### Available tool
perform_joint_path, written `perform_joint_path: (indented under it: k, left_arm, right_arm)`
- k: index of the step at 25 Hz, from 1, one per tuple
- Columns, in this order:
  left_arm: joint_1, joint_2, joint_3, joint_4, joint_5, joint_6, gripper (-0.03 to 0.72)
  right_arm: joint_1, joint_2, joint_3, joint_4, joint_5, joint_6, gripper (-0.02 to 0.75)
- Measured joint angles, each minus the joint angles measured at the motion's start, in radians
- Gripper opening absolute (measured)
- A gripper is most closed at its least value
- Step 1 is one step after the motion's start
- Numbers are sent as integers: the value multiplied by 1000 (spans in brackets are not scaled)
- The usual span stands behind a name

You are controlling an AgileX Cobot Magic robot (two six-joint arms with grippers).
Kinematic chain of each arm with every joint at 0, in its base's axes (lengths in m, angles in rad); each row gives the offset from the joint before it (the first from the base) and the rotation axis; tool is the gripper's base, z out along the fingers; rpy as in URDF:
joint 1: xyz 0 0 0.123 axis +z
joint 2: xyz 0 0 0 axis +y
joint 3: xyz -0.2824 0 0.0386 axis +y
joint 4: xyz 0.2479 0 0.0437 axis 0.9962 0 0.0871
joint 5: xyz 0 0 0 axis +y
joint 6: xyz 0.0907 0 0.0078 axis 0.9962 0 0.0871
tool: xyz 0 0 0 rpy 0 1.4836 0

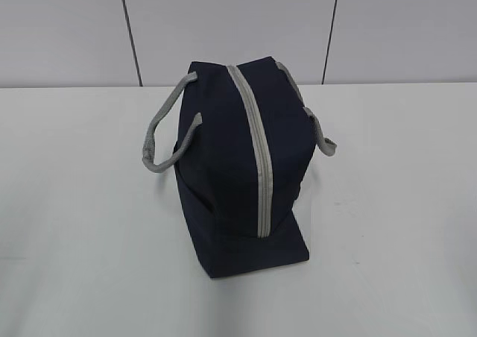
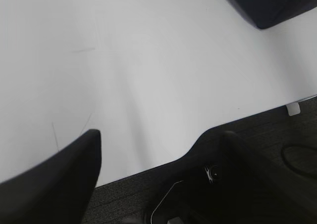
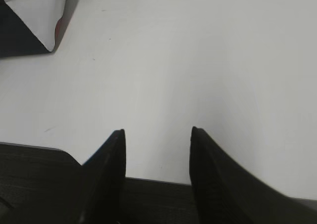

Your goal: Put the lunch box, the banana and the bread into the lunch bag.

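the white table (image 1: pixel 395 203) is carrying the navy-blue fabric lunch bag (image 1: pixel 223 165), zipped along its grey strip. the bag is lying at two o'clock from the released left gripper (image 2: pixel 158 149) and eleven o'clock from the released right gripper (image 3: pixel 157 149), well apart.

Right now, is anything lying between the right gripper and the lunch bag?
No. In the right wrist view, only bare white table separates the open right gripper from the lunch bag at the upper left corner. Nothing lies there.
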Motion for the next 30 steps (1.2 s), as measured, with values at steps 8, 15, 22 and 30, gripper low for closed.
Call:
perform_joint_path:
  k: [8, 15, 22, 30]
  left_arm:
    - [0, 0, 0, -4, 4, 17, 497]
    - [-1, 0, 0, -4, 19, 17, 497]
    - [5, 0, 0, -4, 19, 17, 497]
    - [73, 0, 0, -4, 20, 17, 497]
  right_arm:
    - [0, 0, 5, 0, -15, 0, 336]
    - [0, 0, 5, 0, -17, 0, 336]
    - [0, 0, 5, 0, -17, 0, 336]
    - [0, -12, 5, 0, -17, 0, 336]
